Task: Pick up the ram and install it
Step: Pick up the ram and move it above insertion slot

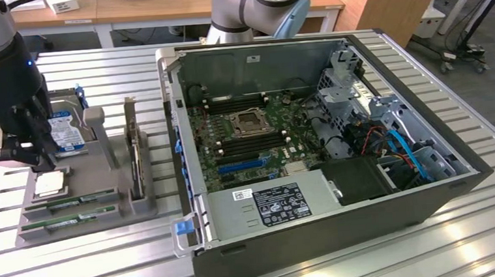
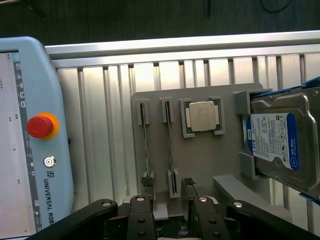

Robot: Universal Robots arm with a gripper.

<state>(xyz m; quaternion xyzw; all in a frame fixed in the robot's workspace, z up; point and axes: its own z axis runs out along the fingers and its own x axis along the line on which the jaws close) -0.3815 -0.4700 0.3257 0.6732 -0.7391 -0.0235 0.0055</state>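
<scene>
Arm (image 1: 256, 7): silver-grey tubes, light-blue joint caps. Claw (image 2: 169, 202): black linkages fitted with silver screw heads.

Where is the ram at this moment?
Two ram sticks sit in slots of the gray holder, at the exterior view's left of the open computer case, next to the processor chip.

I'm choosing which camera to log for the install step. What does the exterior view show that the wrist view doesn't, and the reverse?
Exterior view adds: the open computer case with its motherboard and power supply, plus an upright expansion card in the fixture. Wrist view adds: the red stop button. Shared: the teach pendant, the grey fixture, two ram sticks, the processor chip, the hard drive and the gripper, jaws open and holding nothing.
</scene>
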